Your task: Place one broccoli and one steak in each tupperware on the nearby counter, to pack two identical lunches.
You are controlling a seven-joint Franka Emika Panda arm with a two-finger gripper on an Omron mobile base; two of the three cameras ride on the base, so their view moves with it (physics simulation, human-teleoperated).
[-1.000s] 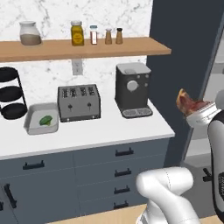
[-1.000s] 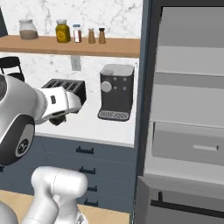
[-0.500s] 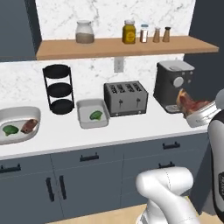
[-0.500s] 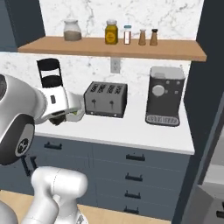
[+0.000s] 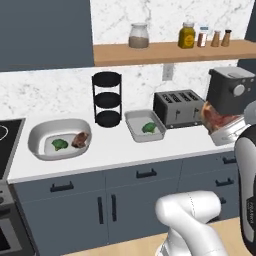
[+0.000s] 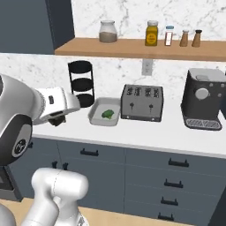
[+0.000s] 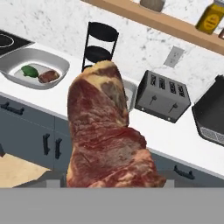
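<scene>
While the base has driven left since the earlier frames, both base views have shifted with it; the fixtures themselves have not moved on the counter.

View shift: the large oval tupperware (image 5: 59, 140), at the left edge half a second ago, now sits well inside the left base view; a stove corner has come in at far left.
Large oval tupperware: far left of the gripper, on the white counter (image 5: 115, 152); holds one broccoli (image 5: 60, 144) and one steak (image 5: 80, 139), side by side.
Black rack (image 5: 107, 99): between the two containers, against the wall.
Rectangular tupperware (image 5: 144, 125): left of the gripper, just beside the toaster (image 5: 178, 107); holds one broccoli floret (image 5: 149, 128), as before.
Gripper (image 5: 226, 131): at the right edge of the left base view, in front of the coffee machine (image 5: 231, 91); fingers hidden, clamped on a raw steak as in both earlier frames.
Held steak (image 7: 106, 134): stands up out of the jaws in the hand view, large and marbled red; seen in the left base view as a red piece (image 5: 216, 116) above the white hand.
Shelf (image 5: 170, 50): above the gripper, with jars and shakers.
</scene>
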